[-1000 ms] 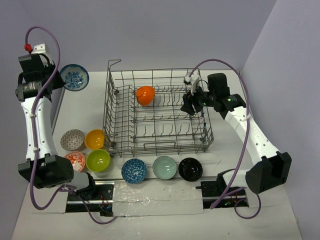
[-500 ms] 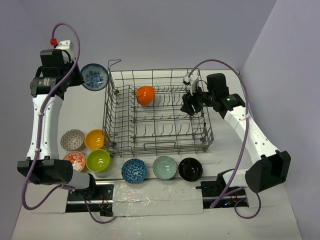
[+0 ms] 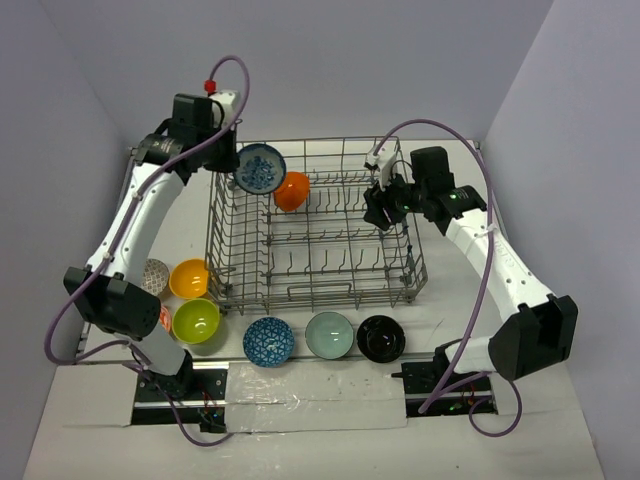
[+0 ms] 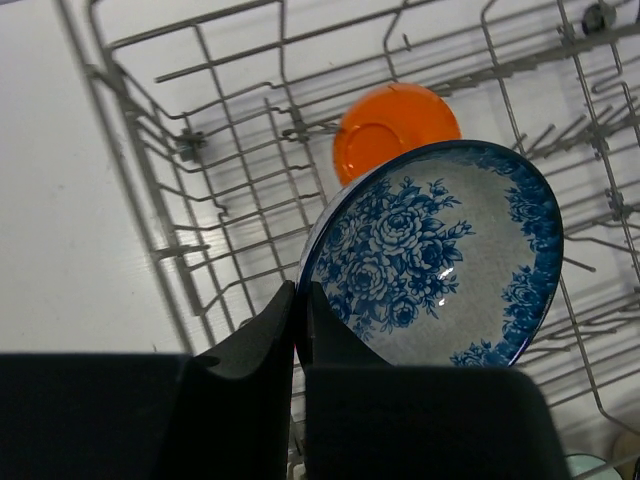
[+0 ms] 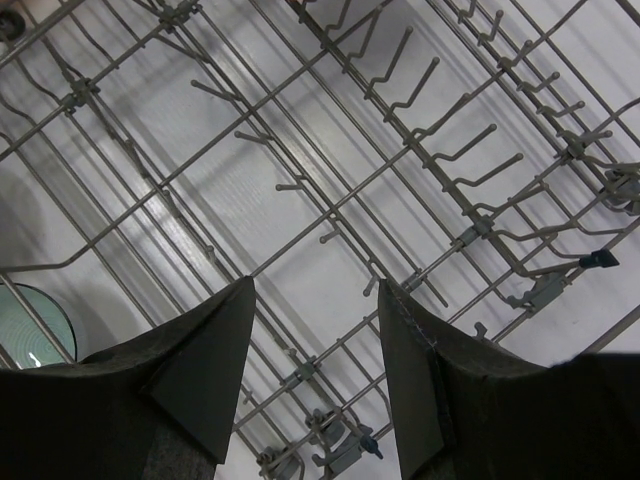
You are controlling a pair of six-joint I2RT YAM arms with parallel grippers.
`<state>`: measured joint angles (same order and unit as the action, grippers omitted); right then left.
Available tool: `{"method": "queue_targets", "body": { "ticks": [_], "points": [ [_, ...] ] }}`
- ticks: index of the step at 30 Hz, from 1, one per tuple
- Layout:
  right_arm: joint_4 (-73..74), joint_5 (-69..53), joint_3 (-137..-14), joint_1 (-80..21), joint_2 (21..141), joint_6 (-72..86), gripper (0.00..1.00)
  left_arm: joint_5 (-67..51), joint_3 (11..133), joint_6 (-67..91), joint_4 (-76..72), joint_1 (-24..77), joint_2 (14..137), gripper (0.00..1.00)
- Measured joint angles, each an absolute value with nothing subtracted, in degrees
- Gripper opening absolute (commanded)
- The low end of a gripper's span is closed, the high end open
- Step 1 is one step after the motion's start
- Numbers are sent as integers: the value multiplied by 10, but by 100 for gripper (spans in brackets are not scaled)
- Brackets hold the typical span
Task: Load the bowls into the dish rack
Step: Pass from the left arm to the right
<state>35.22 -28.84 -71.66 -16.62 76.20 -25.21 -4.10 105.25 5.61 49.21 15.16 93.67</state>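
Blue-patterned bowl (image 3: 260, 168), clamped by its rim in the left gripper (image 4: 301, 300), hangs over the back-left of the rack (image 3: 214, 236) beside the orange bowl (image 3: 291, 191); next it likely needs lowering between tines, while the right gripper (image 5: 314, 292) hovers parted, empty

Red-and-white bowl (image 3: 164, 319) mostly behind left arm (image 3: 138, 215)

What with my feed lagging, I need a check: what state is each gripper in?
Left gripper: shut on the blue-patterned bowl.
Right gripper: open, holding nothing.
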Motion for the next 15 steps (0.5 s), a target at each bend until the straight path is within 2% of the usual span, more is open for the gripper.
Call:
{"method": "queue_targets", "body": {
  "ticks": [7, 15],
  "points": [
    [354, -275, -717, -166, 774, -254, 60, -61, 1050, 45, 488, 200, 948, 0],
    [356, -277, -717, -166, 772, -254, 62, -78, 969, 30, 463, 229, 947, 0]
  ]
}}
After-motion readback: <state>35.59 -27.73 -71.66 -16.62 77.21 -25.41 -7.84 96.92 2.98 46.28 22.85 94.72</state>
